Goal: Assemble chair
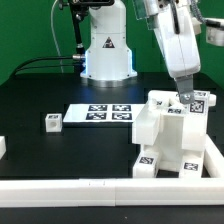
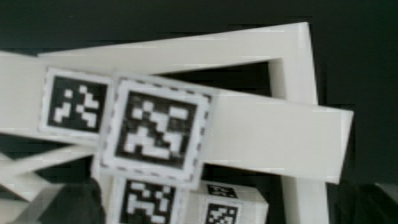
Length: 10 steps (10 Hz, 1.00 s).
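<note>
Above the chair (image 1: 170,135), your gripper (image 1: 187,98) was wide open and held nothing, so you needed to go down slowly and straight.

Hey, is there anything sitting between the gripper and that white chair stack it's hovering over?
Nothing visible does. The open gripper sits right at the top of the chair assembly, and the wrist view shows only tagged chair pieces close beneath it. The small cube and marker board lie off to the side.

Open black table (image 1: 60,95) left of the chair (image 1: 170,135); small cube (image 1: 53,122) and border rail (image 1: 100,190) don't obstruct.
</note>
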Tool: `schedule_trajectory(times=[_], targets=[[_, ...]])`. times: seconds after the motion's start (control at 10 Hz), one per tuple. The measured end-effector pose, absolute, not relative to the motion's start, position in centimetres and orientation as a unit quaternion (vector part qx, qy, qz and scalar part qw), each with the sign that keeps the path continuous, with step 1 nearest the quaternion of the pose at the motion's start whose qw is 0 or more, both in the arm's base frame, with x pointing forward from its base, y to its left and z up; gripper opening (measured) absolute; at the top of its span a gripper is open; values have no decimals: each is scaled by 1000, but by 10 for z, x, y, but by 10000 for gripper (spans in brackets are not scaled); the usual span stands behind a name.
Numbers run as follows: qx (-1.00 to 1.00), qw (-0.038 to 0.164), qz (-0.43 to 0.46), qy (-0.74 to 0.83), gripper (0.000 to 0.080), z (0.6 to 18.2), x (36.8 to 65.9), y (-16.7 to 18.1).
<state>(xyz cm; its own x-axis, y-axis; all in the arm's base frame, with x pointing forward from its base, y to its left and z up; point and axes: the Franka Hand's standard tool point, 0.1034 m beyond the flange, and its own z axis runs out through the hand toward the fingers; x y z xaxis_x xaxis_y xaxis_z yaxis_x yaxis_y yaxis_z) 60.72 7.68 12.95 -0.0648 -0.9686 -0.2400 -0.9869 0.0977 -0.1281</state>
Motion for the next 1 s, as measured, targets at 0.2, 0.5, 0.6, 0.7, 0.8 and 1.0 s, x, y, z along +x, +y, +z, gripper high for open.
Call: schedule_trajectory(times=[0.2, 0.5, 0.6, 0.7, 0.8, 1.0], targets=[[-738, 137, 24, 660, 649, 136, 607, 57], [-819, 139, 6, 557, 649, 145, 607, 30], [-841, 139, 0, 524, 649, 144, 607, 30], [-863, 139, -5, 486, 649, 144, 607, 30], [-880, 138, -10, 454, 649, 143, 607, 30], [-912, 136, -21, 387, 649, 142, 607, 26]])
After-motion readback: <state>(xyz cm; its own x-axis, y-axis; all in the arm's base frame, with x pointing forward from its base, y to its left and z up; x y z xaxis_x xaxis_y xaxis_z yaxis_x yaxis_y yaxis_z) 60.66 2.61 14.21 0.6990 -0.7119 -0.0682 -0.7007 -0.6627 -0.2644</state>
